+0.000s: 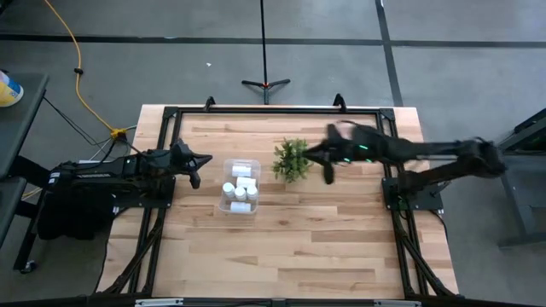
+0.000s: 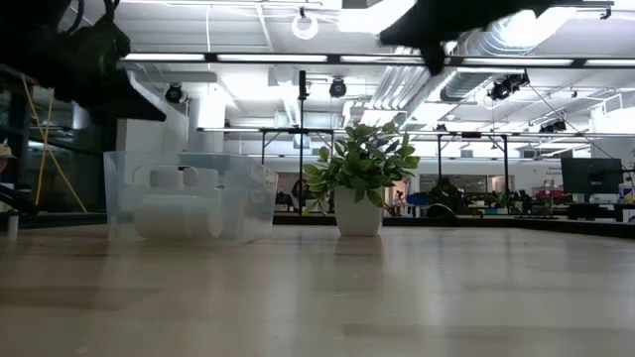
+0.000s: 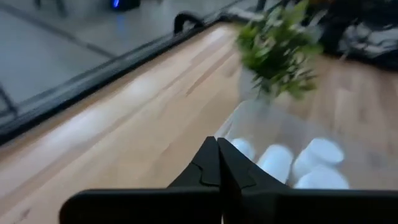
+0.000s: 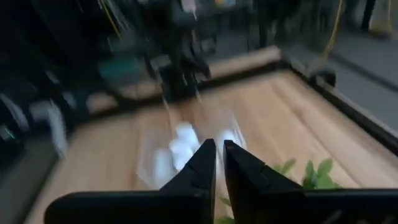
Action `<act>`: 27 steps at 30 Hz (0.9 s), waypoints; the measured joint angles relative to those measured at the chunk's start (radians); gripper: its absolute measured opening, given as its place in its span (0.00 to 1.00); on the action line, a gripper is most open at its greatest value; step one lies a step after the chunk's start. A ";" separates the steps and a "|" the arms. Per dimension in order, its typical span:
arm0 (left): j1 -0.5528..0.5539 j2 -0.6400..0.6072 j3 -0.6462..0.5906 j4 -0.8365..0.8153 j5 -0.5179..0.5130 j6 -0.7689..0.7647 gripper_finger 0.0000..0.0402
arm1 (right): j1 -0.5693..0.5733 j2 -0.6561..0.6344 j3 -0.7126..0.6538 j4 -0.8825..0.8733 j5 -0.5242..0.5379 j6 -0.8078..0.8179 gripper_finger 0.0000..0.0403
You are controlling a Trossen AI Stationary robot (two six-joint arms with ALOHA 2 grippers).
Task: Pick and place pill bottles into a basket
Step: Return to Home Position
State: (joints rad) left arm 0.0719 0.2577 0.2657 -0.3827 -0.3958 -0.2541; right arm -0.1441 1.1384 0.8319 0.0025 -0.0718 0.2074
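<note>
high view: small white pill bottles (image 1: 241, 189) lie in the clear rectangular plastic bin (image 1: 223, 164), just right of the left end effector (image 1: 194, 175). right end effector (image 1: 328, 173) is farther off, both pressed together, empty.

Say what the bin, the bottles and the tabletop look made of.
The bin: clear glossy plastic, it seems; the bottles show through its walls. The bottles: white, opaque, probably plastic. The tabletop: pale wood planks, grain visible, smooth with slight sheen.

We log both arms matte black, slim, jointed: left arm (image 1: 128, 170), right arm (image 1: 426, 153). Left gripper (image 3: 217, 142) fingers (image 3: 205, 168) are tapering wedges.
</note>
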 joint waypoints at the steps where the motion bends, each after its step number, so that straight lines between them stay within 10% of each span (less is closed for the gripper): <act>1: 0.000 0.000 0.000 0.025 0.008 0.016 0.05 | 0.010 -0.058 -0.066 0.069 0.019 0.026 0.05; 13: 0.000 0.000 0.000 0.275 0.123 0.189 0.05 | 0.062 -0.508 -0.528 0.261 0.122 0.056 0.01; 27: 0.000 -0.006 -0.144 0.587 0.308 0.193 0.05 | 0.066 -0.863 -0.710 0.252 0.169 0.046 0.00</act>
State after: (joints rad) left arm 0.0715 0.2512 0.1222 0.2041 -0.0879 -0.0609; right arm -0.0780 0.2758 0.1215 0.2543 0.0972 0.2535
